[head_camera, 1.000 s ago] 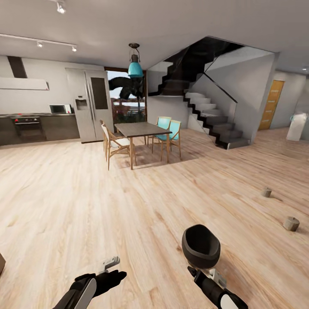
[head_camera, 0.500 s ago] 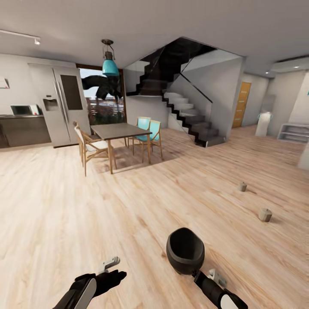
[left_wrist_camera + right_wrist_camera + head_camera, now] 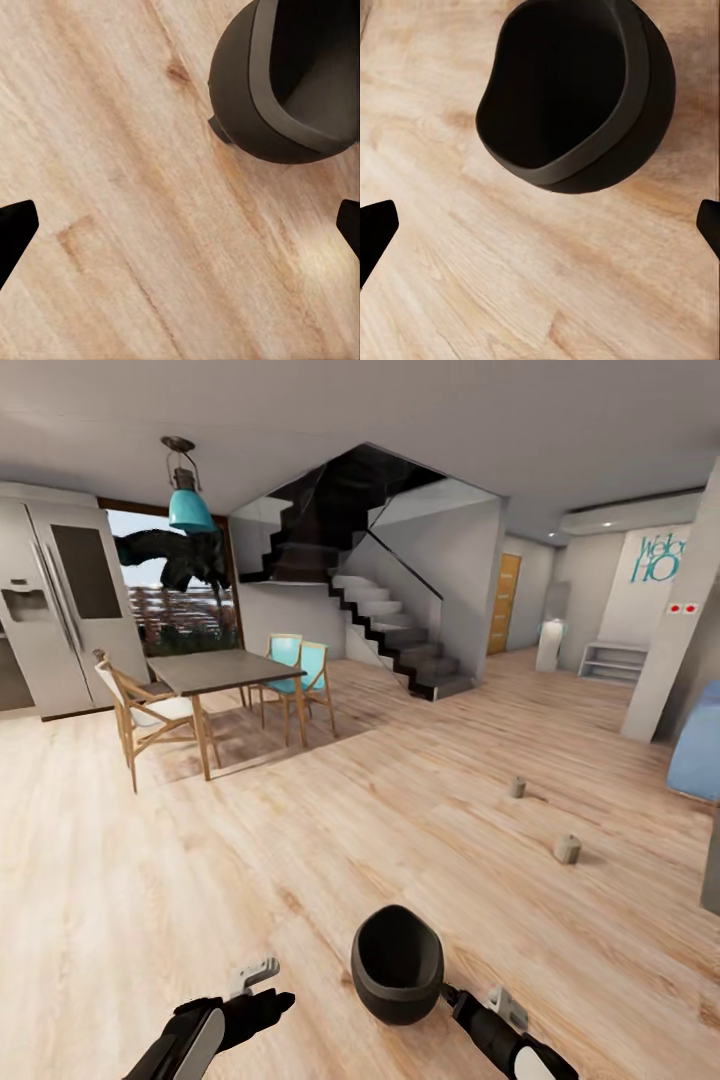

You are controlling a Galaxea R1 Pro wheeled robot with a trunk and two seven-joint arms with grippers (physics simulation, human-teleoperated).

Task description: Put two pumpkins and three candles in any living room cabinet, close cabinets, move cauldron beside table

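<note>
Cauldron (image 3: 397, 965) on floor (image 3: 300, 860) right in front of you, just ahead of right claw (image 3: 480, 1005); left claw (image 3: 250, 985) off to its left. Two candles (image 3: 567, 848) on floor ahead to your right, one (image 3: 517, 787) farther back, well apart from cauldron. Dining desk (image 3: 215, 672) with chairs (image 3: 140, 710) far ahead-left, fridge (image 3: 60, 610) left of it, stairs (image 3: 390, 640) behind.
</note>
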